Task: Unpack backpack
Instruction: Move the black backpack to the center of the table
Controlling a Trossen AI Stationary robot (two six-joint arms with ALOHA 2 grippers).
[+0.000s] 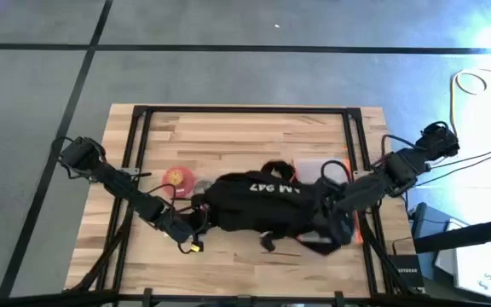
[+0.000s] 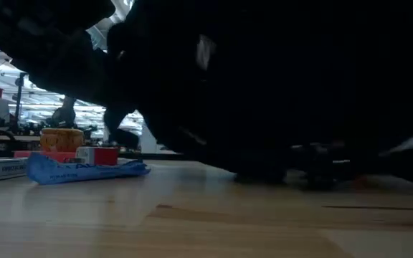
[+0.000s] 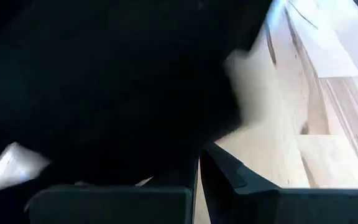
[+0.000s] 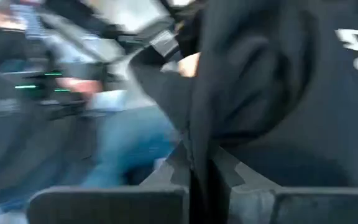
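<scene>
Black backpack [image 1: 262, 205] filling the low view, both hands [image 3: 197, 163] [image 4: 201, 163] pinching its fabric, contents unseen.

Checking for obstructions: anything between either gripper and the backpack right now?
Nothing visible. Both grippers are already at the backpack: the left gripper at its left end, the right gripper at its right end, with black fabric pinched between the right gripper's fingers in the right wrist view.
</scene>
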